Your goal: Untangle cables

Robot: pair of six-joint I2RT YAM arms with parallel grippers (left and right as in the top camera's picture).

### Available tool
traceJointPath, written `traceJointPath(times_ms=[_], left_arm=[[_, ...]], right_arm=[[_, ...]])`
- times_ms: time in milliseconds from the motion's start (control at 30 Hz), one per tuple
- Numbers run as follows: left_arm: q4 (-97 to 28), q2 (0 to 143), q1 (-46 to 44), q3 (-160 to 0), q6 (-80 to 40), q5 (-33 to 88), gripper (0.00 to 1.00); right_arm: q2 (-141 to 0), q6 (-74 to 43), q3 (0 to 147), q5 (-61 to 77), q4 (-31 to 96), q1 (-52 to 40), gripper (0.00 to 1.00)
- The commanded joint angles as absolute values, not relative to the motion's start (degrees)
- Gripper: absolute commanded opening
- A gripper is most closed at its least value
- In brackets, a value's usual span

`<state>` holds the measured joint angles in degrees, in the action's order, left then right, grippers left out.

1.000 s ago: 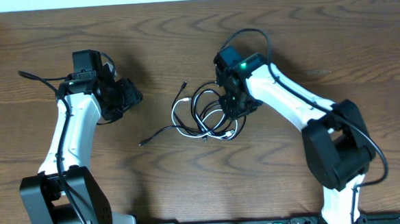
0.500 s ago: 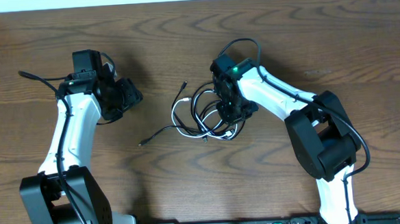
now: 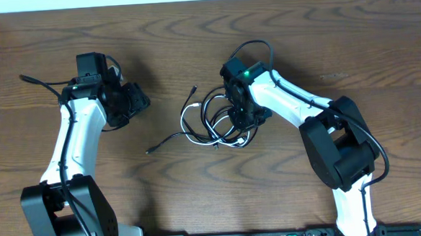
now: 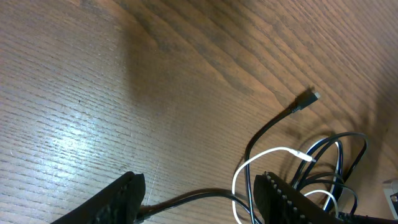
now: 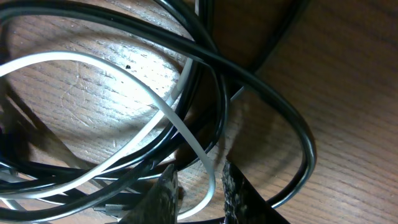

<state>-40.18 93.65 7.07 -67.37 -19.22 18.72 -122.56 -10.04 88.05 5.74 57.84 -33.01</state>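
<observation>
The desk [image 3: 351,38] was brown wood, its open grain catching a faint sheen. The cables [image 3: 218,121] had smooth, slightly glossy plastic-looking jackets.

Left arm [image 3: 73,143], right arm [image 3: 289,103]: white shells, black joints and bases, black cables [image 3: 42,82] along links; green light [image 3: 249,74] on right wrist.

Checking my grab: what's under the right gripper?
The right gripper straddles the white cable, black cables looping beside it on the table. Overhead, the gripper covers that spot; whether it pinches is unclear.
</observation>
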Motion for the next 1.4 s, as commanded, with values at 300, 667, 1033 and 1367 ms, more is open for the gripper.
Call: traceJointPath(times_ms=[300, 667, 1033, 1367], left_arm=[[-40.2, 94.3, 7.3, -66.8, -18.3, 17.9, 0.61], [-40.2, 94.3, 7.3, -66.8, -18.3, 17.9, 0.61], [-40.2, 94.3, 7.3, -66.8, -18.3, 17.9, 0.61], [-40.2, 94.3, 7.3, -66.8, -18.3, 17.9, 0.61]], right_arm=[[-122.9, -5.1, 90.4, 10.2, 60.2, -31.0, 0.21], [-123.0, -6.2, 88.9, 11.2, 59.6, -28.8, 0.2], [-123.0, -6.1, 87.7, 16.9, 58.0, -28.8, 0.21], [-123.0, -5.9, 83.8, 20.2, 55.4, -27.2, 0.08]])
